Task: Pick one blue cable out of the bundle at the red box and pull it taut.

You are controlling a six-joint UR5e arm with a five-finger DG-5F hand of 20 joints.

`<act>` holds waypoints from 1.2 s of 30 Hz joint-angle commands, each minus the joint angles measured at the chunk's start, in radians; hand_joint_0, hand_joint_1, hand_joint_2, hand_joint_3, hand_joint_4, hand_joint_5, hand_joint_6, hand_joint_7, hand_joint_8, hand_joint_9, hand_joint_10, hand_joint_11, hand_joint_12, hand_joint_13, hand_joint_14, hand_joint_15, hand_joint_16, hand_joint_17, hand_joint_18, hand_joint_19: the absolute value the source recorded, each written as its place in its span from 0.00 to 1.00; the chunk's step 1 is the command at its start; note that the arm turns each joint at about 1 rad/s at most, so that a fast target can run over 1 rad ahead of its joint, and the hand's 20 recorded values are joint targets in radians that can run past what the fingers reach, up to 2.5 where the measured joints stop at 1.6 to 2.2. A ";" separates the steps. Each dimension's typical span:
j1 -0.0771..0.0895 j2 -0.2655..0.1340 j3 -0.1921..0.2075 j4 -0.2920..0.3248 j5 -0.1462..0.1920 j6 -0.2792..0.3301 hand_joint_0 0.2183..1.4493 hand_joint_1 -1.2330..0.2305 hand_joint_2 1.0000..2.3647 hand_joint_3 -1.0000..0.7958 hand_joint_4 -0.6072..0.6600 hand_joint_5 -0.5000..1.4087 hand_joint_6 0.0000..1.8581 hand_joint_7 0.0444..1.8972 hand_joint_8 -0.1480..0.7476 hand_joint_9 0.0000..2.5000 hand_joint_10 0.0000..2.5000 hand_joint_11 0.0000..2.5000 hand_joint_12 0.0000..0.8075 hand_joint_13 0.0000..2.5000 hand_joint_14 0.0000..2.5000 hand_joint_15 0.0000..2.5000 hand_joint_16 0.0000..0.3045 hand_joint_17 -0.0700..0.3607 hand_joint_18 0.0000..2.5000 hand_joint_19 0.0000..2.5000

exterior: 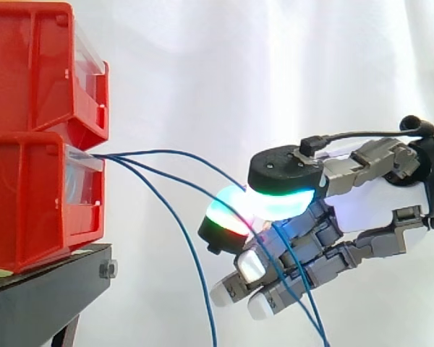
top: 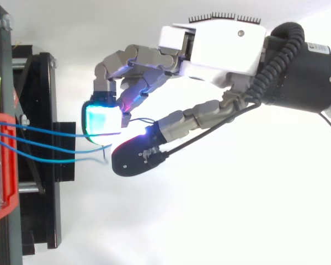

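The hand [exterior: 376, 199] pinches 1 blue cable [exterior: 175, 151] near the red box [exterior: 29, 202], apparently to isolate and tension it.

Red bins [exterior: 36, 144] cut off by the side view's left edge, blue cables [exterior: 166, 152] starting hidden inside the bins, farther from the bins lost behind the hand [exterior: 376, 195] — contact unclear, loose ends cut off by the side view's bottom edge.
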 commanded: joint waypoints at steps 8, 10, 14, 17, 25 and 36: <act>0.000 0.000 0.000 0.000 0.002 0.000 0.35 0.23 0.00 0.28 0.62 0.19 0.46 0.51 0.45 0.34 0.00 0.28 0.37 0.11 0.00 0.04 0.15 0.39 0.15 0.09; 0.000 0.000 0.000 -0.002 0.000 0.000 0.31 0.29 0.00 0.28 0.62 0.19 0.46 0.51 0.45 0.35 0.00 0.28 0.37 0.11 0.00 0.04 0.15 0.40 0.15 0.10; 0.000 0.000 -0.001 -0.002 0.002 0.000 0.26 0.33 0.00 0.28 0.62 0.20 0.45 0.49 0.46 0.35 0.00 0.27 0.38 0.10 0.00 0.04 0.15 0.40 0.14 0.10; 0.002 0.000 0.000 -0.002 0.000 0.000 0.25 0.35 0.00 0.28 0.62 0.20 0.45 0.49 0.46 0.35 0.00 0.27 0.39 0.10 0.00 0.04 0.15 0.41 0.14 0.10; 0.002 -0.001 0.000 0.000 0.002 0.000 0.29 0.37 0.00 0.29 0.60 0.20 0.44 0.51 0.45 0.36 0.01 0.26 0.37 0.11 0.00 0.05 0.15 0.40 0.13 0.10; 0.002 0.000 -0.001 -0.002 0.002 0.000 0.31 0.31 0.01 0.42 0.57 0.21 0.47 0.53 0.51 0.42 0.01 0.30 0.39 0.17 0.00 0.07 0.15 0.40 0.19 0.11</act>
